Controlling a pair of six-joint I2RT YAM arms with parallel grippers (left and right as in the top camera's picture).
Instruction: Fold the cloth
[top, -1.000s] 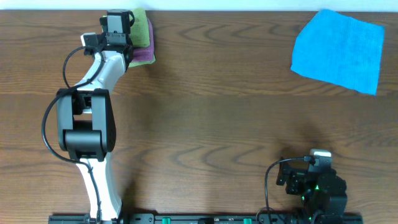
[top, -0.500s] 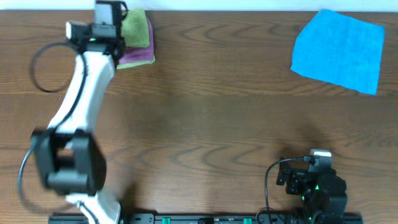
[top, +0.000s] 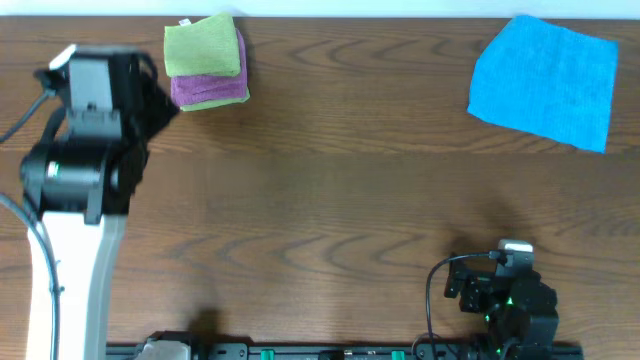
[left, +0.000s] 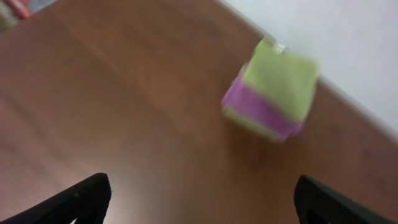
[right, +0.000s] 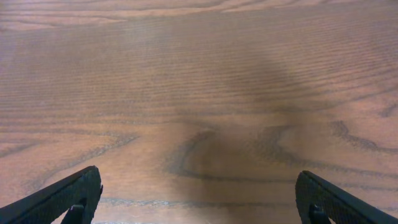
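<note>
The lime yellow-green cloth lies folded into a small square on top of a pinkish-purple folded cloth at the far left of the table. A small white tag shows at its far corner. The left wrist view shows the lime cloth blurred, on the purple one, with a lime edge under that. My left gripper is open and empty, away from the stack on its left and near side. Its arm shows in the overhead view. My right gripper is open and empty over bare wood.
A bright blue cloth lies spread flat at the far right. The right arm rests low at the near right edge. The table's far edge runs just behind the stack and the blue cloth.
My left arm has drawn back from the stack, to the left and toward the near side. The folded lime cloth, covered by the arm before, now lies uncovered on the purple cloth. The right arm has not moved.
</note>
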